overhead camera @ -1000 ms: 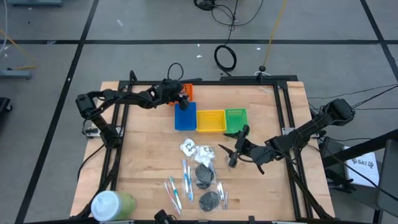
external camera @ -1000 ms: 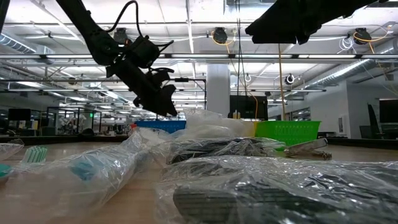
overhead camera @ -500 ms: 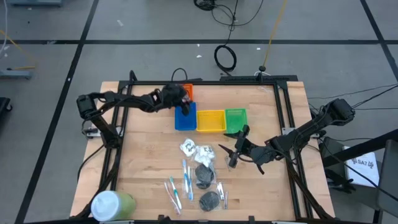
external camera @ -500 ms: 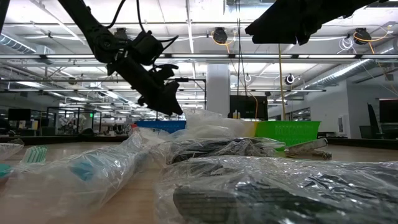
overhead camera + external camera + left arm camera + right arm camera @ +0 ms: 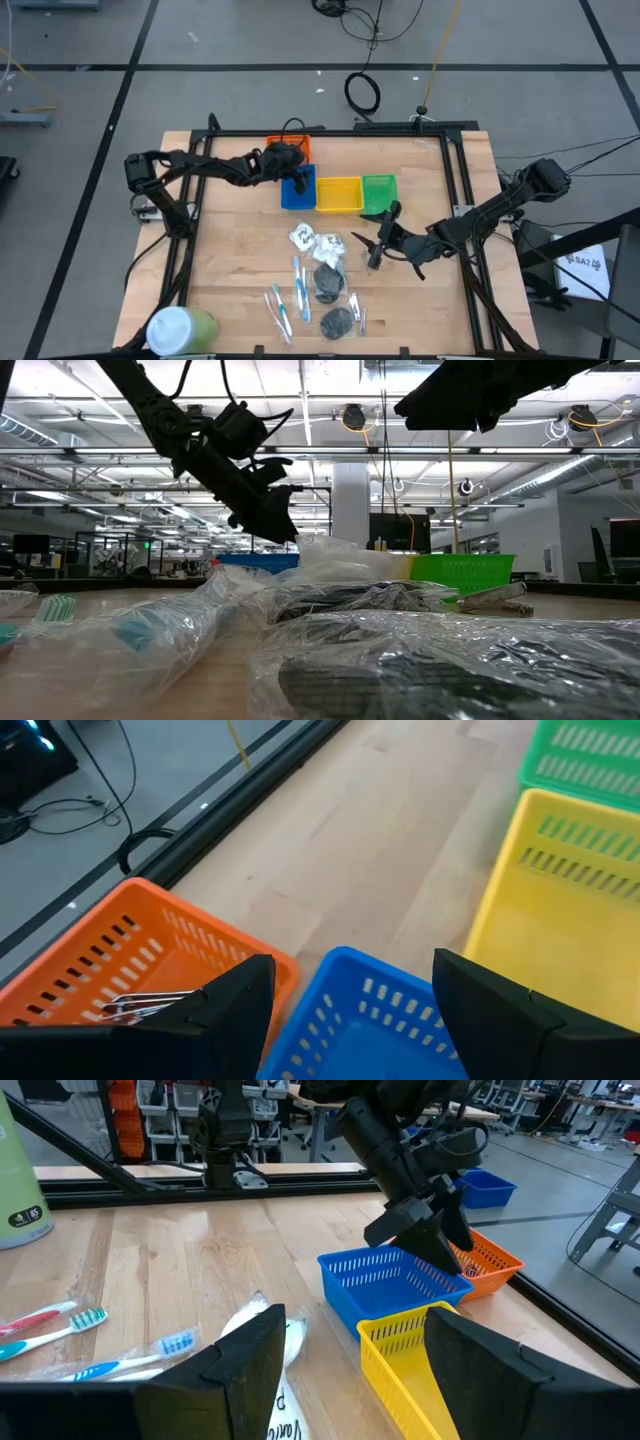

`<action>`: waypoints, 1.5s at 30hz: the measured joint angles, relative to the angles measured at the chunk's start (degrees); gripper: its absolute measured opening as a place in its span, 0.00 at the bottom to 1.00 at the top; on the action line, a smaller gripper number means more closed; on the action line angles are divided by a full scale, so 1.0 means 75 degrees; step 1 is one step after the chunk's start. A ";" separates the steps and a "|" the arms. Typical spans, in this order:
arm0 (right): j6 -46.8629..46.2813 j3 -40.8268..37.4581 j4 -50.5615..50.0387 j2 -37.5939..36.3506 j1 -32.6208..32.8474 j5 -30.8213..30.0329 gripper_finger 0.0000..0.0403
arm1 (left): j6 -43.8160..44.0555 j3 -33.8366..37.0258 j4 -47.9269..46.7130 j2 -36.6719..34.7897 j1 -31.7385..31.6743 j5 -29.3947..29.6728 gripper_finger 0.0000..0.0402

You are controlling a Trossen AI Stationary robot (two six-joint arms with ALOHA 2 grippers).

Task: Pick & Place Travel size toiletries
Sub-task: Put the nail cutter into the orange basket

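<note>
Left gripper (image 5: 350, 1010) view alone shows silvery sticks (image 5: 150, 1004) in orange tray (image 5: 90, 960)

Bare wood on both sides, clutter down the middle

The wooden table (image 5: 230, 250) lies open left and right; bagged toothbrushes (image 5: 285, 300), white wrinkly packets (image 5: 315, 241) and the row of plastic mesh trays (image 5: 340, 192) crowd its centre.

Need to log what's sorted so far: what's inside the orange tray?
In the left wrist view, the orange tray holds a few thin silvery sticks by its near wall. The left hand, open and empty, covers the near part, so more could lie there.
</note>
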State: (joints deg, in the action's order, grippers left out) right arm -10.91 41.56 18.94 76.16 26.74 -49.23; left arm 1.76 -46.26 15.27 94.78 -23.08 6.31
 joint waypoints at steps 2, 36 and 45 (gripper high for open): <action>0.0000 0.0000 0.0000 0.0000 -0.0001 0.0000 0.57 | 0.0000 0.0000 0.0000 0.0000 0.0063 0.0000 0.66; -0.6795 0.3581 -0.7943 0.2859 0.0514 0.2978 0.43 | 0.0585 0.0003 0.1766 -0.0011 0.0769 -0.0041 0.66; -0.7458 0.3665 -0.7798 0.3815 0.0130 0.4160 0.42 | 0.0143 0.0003 0.1925 -0.0005 0.1014 -0.0453 0.66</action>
State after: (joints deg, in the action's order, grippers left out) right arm -66.85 69.05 -39.55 104.78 27.71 -18.03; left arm 2.83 -46.24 29.70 94.75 -15.47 2.90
